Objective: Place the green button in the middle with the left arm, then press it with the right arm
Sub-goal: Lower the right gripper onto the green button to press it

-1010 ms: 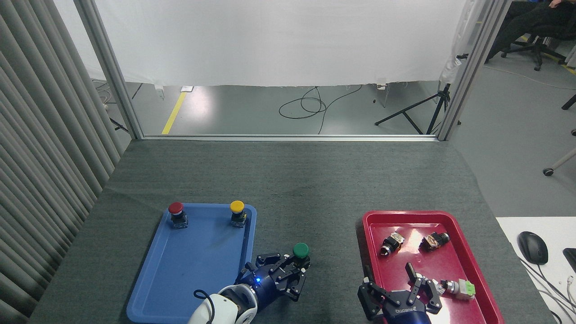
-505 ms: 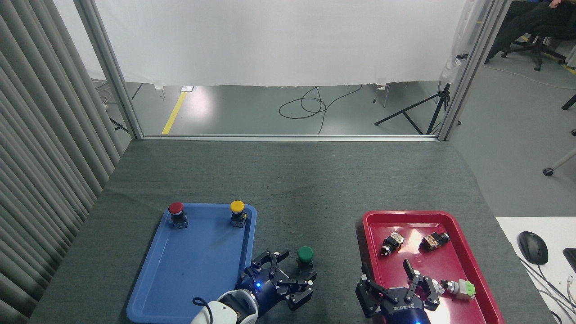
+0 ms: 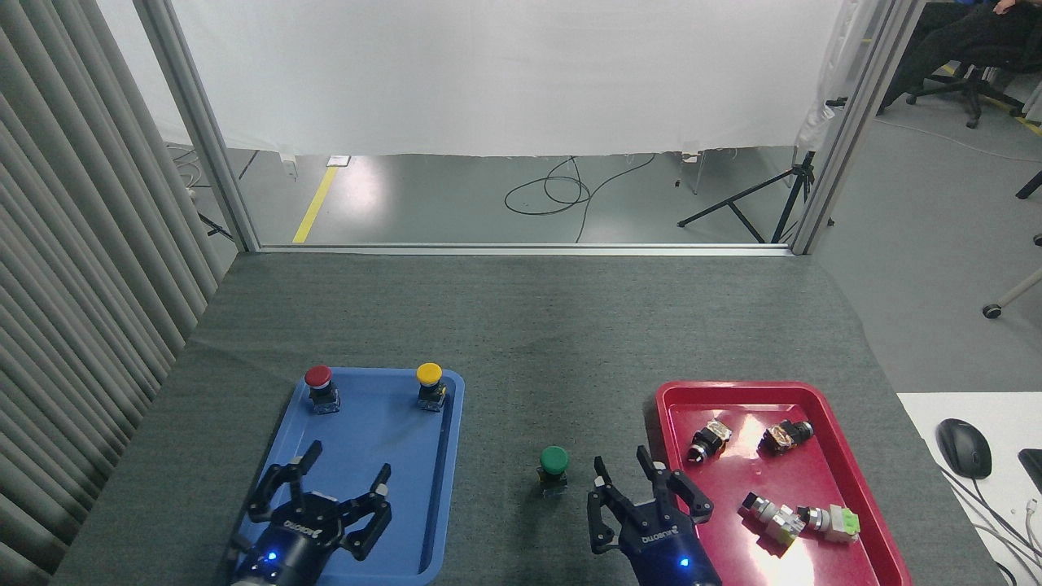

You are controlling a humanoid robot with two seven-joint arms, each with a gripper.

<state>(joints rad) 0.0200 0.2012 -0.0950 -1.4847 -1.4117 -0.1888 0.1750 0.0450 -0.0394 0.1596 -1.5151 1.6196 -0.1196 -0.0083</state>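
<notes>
Green button (image 3: 554, 461) is standing upright on the tabletop (image 3: 529, 342), free. Left gripper (image 3: 342, 482) is hovering with fingers spread over the blue tray (image 3: 374, 439); right gripper (image 3: 623, 473), fingers spread too, is hovering just beside the button.

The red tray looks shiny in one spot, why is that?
Head view: light glares pale off the red tray near its front, beside the silver switch. The blue tray and the grey cloth look matte. The green button is sharp.
</notes>
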